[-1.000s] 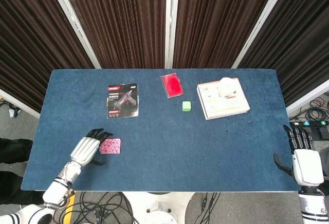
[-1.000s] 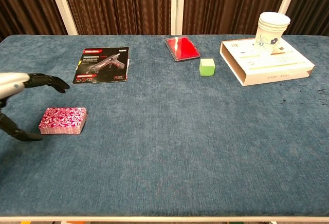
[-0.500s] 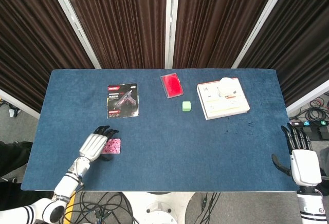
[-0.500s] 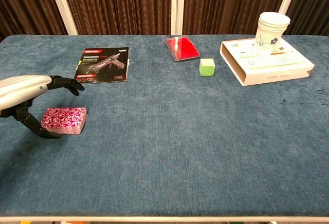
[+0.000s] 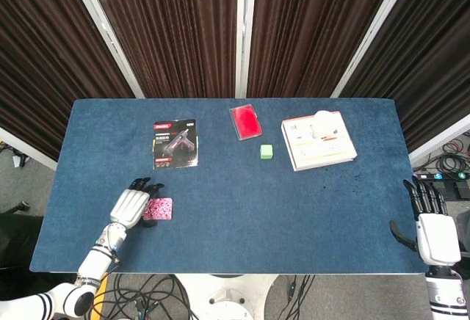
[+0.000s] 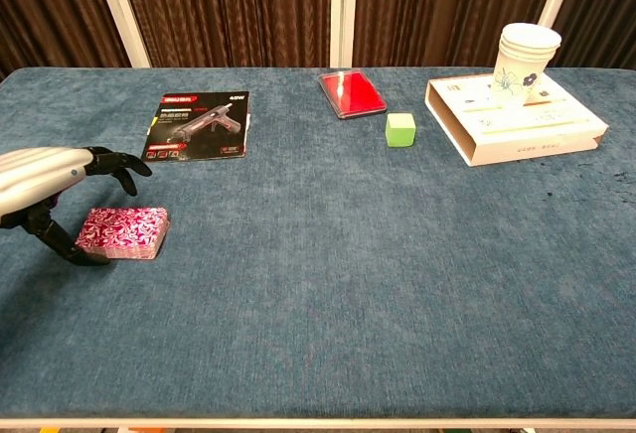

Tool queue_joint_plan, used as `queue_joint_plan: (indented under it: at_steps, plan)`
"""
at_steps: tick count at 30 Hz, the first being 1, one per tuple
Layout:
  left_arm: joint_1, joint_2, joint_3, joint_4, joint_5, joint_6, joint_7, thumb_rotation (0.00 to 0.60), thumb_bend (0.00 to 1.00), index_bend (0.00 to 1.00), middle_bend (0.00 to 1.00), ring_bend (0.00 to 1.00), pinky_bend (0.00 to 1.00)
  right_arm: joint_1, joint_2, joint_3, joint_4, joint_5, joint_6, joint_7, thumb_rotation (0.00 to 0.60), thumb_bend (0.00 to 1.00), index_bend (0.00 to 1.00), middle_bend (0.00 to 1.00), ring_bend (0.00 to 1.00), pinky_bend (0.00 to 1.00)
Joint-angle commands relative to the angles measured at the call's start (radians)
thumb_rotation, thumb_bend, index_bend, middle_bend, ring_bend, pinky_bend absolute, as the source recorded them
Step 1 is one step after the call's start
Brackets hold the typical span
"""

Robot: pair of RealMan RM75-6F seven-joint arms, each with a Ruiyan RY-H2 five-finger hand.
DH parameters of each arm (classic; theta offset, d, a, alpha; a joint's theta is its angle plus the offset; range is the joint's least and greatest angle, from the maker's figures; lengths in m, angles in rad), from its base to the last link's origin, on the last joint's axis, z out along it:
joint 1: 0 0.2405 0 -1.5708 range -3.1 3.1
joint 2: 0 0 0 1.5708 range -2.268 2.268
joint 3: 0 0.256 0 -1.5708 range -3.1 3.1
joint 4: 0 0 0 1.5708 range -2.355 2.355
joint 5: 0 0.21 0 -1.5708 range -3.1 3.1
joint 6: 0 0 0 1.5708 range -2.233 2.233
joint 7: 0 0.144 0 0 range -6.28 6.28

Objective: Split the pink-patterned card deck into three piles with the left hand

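The pink-patterned card deck [image 5: 158, 208] [image 6: 123, 231] lies in one stack on the blue table near its front left. My left hand [image 5: 129, 205] [image 6: 52, 183] hovers at the deck's left side, fingers spread over its far edge and thumb low beside its near left corner; it holds nothing that I can see. My right hand [image 5: 432, 230] hangs off the table's right edge with its fingers apart and nothing in it; the chest view does not show it.
A glue-gun package [image 5: 175, 144] [image 6: 198, 112] lies behind the deck. A red case [image 5: 245, 121] [image 6: 353, 92], a green cube [image 5: 266, 151] [image 6: 400, 128], and a white box [image 5: 319, 142] [image 6: 517, 120] with paper cups [image 6: 526, 51] sit at the back.
My left hand advanced onto the deck, then drew back a little to the left, fingers curling slightly downward. The deck has not moved. The right hand is nearly still.
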Motion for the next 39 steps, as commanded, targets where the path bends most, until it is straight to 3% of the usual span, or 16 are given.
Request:
queue_joint_plan:
  at_steps: [1,39]
  plan:
    - [-0.001,0.001,0.000,-0.001,-0.001,0.001,-0.003,0.600,0.07,0.19,0.29,0.06,0.11,0.000,-0.001,0.000,0.000,0.001,-0.001,-0.002,0.600,0.23,0.00,0.00,0.00,0.00]
    - [-0.026,-0.018,0.001,0.034,-0.005,-0.014,-0.040,0.600,0.10,0.20,0.38,0.06,0.10,-0.001,-0.003,0.001,0.011,0.024,-0.017,0.008,0.600,0.23,0.00,0.00,0.00,0.00]
